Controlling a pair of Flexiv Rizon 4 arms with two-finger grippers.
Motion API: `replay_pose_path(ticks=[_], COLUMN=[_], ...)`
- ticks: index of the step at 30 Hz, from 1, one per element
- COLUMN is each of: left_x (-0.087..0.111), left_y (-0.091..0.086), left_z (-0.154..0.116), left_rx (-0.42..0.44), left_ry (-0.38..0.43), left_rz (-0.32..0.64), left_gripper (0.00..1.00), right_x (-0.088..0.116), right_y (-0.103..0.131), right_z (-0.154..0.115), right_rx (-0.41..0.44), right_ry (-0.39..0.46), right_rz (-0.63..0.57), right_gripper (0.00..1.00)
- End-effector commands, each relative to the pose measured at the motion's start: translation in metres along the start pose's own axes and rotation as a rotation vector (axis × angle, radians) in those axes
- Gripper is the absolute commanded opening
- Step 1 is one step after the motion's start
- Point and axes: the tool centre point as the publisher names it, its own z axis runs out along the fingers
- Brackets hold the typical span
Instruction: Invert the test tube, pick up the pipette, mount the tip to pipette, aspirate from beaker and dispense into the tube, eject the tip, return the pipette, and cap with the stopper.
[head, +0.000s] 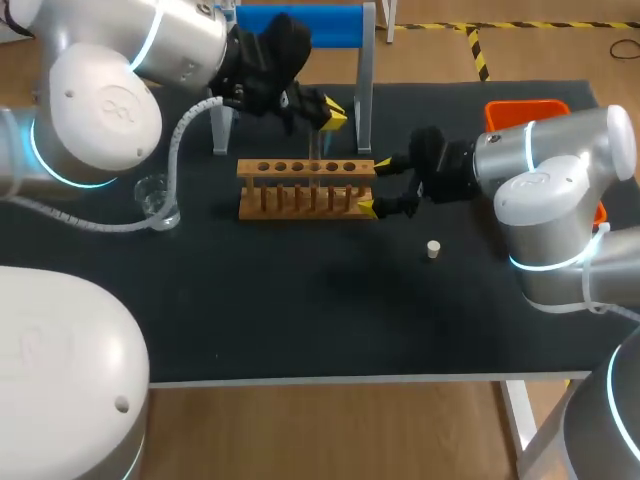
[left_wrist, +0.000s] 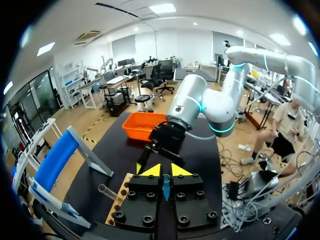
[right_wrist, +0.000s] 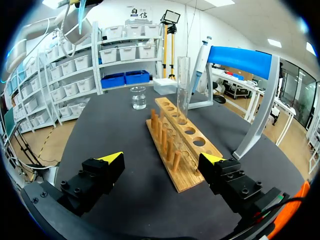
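A clear test tube (right_wrist: 183, 87) stands upright, open end up, in a hole of the wooden rack (head: 300, 168). My left gripper (head: 335, 115) hangs above the rack's back edge with its fingers shut on a blue pipette tip; in its own view the gripper (left_wrist: 165, 171) has the tube's mouth (left_wrist: 106, 190) off to one side. My right gripper (head: 375, 186) is open wide, one fingertip on each side of the rack's right end, the gripper (right_wrist: 160, 162) gripping nothing. The pipette (right_wrist: 198, 67) hangs on the blue-topped stand (head: 300, 25). The beaker (head: 156, 196) and the small stopper (head: 433, 249) rest on the mat.
An orange bin (head: 527, 108) sits at the table's back right corner. The stand's legs (head: 366, 90) rise just behind the rack. The rack has a row of wooden pegs (right_wrist: 165, 137) along its front. Dark mat lies open toward the front edge.
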Motion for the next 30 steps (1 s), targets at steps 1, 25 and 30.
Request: replay_pose_path(ticks=[1,25,30], left_x=[0.0028,0.0046,0.0046], left_y=[0.0009,-0.0015,-0.0015], left_z=[0.0029,-0.0012,-0.0012], left_rx=[0.024,0.059,0.059], left_ry=[-0.007,-0.03,-0.03], left_rz=[-0.008,-0.032,-0.032], left_gripper=[0.0,0.0,0.0], right_x=[-0.0004,-0.0004,-0.0004], right_y=[0.0001,0.0001,0.0001], right_z=[-0.0008,-0.0008,-0.0008], right_rx=[0.002,0.002,0.002], right_ry=[0.003,0.003,0.003], right_rz=[0.0,0.0,0.0], right_gripper=[1.0,1.0,1.0])
